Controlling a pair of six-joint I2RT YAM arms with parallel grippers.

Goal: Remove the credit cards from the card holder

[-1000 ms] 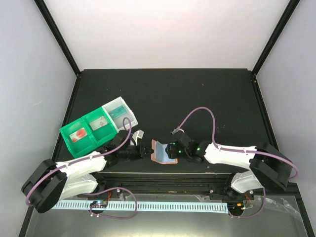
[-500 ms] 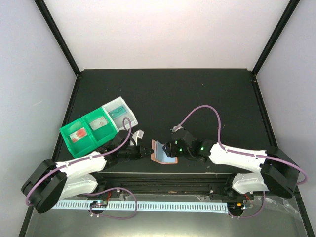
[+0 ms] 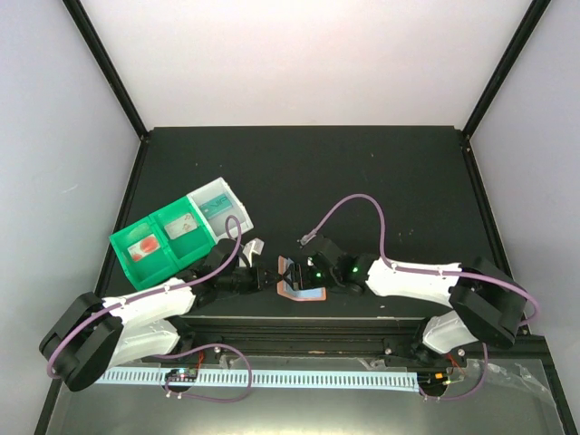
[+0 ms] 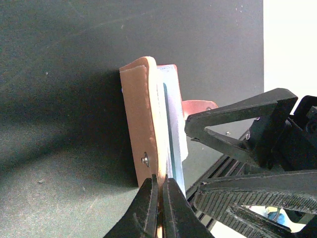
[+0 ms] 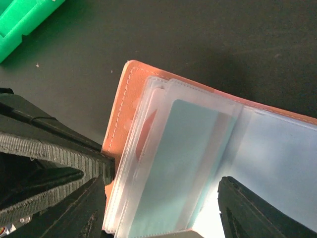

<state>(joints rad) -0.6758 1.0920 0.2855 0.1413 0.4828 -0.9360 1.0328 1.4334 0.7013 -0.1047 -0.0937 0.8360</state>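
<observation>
The salmon-brown card holder [image 3: 292, 292] lies open at the table's near edge between the two arms. My left gripper [image 3: 272, 276] is shut on the near edge of its raised cover [image 4: 141, 119]. In the right wrist view a teal credit card [image 5: 190, 163] sits inside a clear sleeve of the card holder [image 5: 120, 116]. My right gripper [image 5: 168, 210] hangs open over that sleeve, one finger on each side of it, touching nothing. From the left wrist, the sleeves [image 4: 171, 119] stand edge-on beside the cover, and the right gripper's fingers [image 4: 233, 119] are close on the right.
A green-and-white compartment tray [image 3: 149, 245] with small items in it stands to the left behind the left arm; its corner [image 5: 22, 15] shows in the right wrist view. The table's front rail [image 3: 299, 319] runs just in front of the card holder.
My right gripper has moved left over the card holder and opened wider. The left gripper has kept its hold and place.
</observation>
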